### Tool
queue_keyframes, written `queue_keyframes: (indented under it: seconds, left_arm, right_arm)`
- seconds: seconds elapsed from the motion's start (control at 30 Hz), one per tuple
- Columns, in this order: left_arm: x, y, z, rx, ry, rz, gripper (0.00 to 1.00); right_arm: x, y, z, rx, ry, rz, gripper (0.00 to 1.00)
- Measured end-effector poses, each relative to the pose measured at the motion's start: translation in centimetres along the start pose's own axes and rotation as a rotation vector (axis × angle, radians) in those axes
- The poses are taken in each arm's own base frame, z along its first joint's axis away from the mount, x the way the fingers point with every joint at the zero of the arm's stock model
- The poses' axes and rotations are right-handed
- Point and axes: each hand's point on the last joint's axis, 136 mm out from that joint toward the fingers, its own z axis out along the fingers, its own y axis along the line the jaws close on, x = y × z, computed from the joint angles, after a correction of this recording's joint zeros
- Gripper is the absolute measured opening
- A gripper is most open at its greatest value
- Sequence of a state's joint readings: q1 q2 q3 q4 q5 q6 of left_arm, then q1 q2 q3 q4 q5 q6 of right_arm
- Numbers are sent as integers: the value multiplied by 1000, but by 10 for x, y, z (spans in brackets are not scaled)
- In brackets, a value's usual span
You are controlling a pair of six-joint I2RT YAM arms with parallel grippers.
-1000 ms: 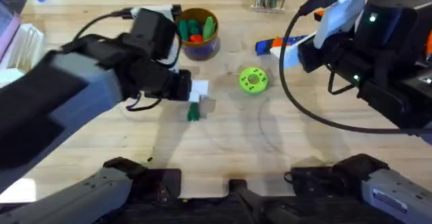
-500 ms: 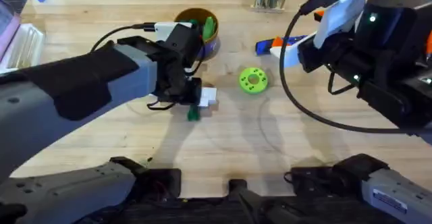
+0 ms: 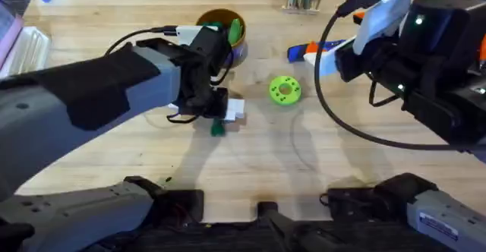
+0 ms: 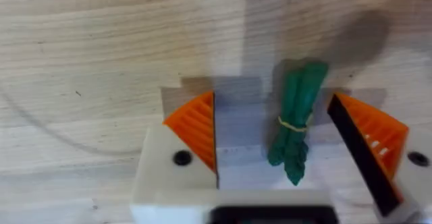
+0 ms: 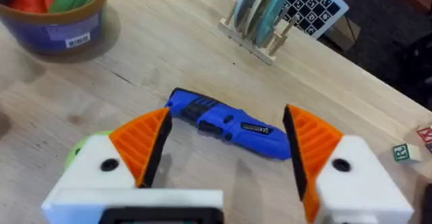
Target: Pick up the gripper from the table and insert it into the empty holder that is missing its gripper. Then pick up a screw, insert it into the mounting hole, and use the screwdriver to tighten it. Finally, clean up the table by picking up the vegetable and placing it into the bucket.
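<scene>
Lying flat on the table (image 4: 101, 55), the vegetable (image 4: 297, 119) sits between the spread pads of the left gripper (image 4: 293, 150), not yet gripped. Bucket (image 3: 222, 33) stands just beyond, holding other toys. Right gripper (image 5: 226, 153) hangs released over the screwdriver (image 5: 226, 124). Judged: cleanup step; grasp, carry and drop remain.

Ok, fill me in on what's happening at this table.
The left gripper is down at the table with its fingers open around the vegetable, which lies flat on the wood, not yet lifted. The bucket sits just beyond, already holding some toy food. The right gripper hangs open above the screwdriver, which lies on the table, untouched. A green disc sits between the arms.
</scene>
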State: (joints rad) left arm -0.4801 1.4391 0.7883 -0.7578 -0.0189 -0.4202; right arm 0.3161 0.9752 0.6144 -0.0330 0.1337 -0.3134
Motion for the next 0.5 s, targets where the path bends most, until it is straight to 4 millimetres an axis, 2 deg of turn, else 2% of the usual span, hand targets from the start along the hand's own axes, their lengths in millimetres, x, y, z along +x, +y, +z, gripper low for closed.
queue_keyframes:
  seconds: [0.03,0.07,0.13,0.23,0.27,0.4,0.5]
  left_arm:
    - [0,0,0,-1,1,-1,969]
    - [0,0,0,1,2,-2,867]
    - [1,-1,0,7,5,-4,595]
    - [1,-4,0,20,9,-3,110]
    - [0,-5,-1,27,6,-3,39]
    - [4,-6,-3,28,29,-1,25]
    - [5,-6,-13,21,55,4,25]
  right_arm:
    - [0,0,0,0,0,0,992]
    - [0,0,0,0,0,0,990]
    - [0,0,0,0,0,0,990]
    - [0,0,0,0,1,0,992]
    - [0,0,0,0,0,0,992]
    - [0,0,0,0,1,0,992]
    - [0,0,0,0,1,0,992]
